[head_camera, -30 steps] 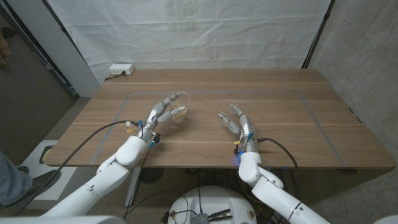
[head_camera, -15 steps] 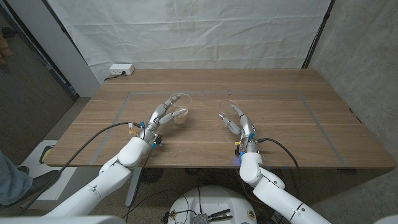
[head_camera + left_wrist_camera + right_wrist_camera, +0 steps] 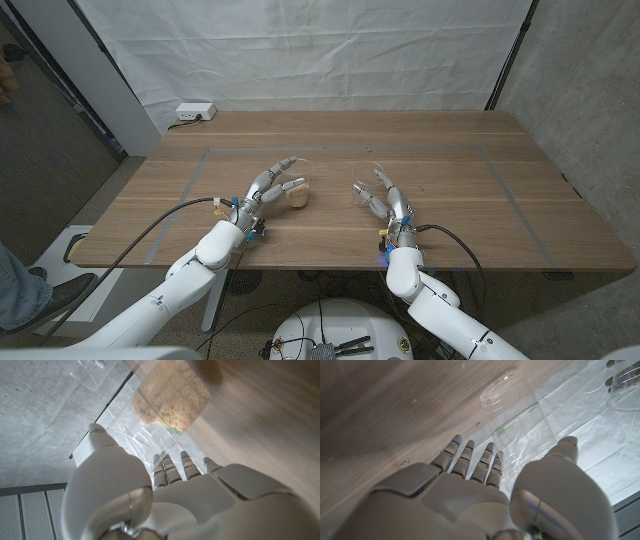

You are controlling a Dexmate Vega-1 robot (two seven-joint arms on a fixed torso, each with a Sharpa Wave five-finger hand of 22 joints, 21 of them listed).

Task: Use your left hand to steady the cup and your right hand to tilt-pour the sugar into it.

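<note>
A clear cup with pale sugar (image 3: 297, 192) in its bottom stands left of the table's middle. My left hand (image 3: 268, 186) grips it from my side, thumb and fingers around its wall. In the left wrist view the sugar cup (image 3: 172, 397) sits just past my left hand (image 3: 165, 495). An empty clear cup (image 3: 364, 184) stands upright to the right of it, with a thin green line on its wall. My right hand (image 3: 388, 203) holds it, the thumb on one side and the fingers on the other. In the right wrist view the empty cup (image 3: 517, 415) sits in my right hand (image 3: 470, 490).
The wooden table (image 3: 450, 200) has grey tape lines marking a rectangle. A white power strip (image 3: 194, 112) lies at the far left corner. A white curtain hangs behind. The two cups stand about a hand's width apart.
My left hand has shifted the sugar cup a little to the right and toward me. The right hand and the empty cup have stayed where they were.
</note>
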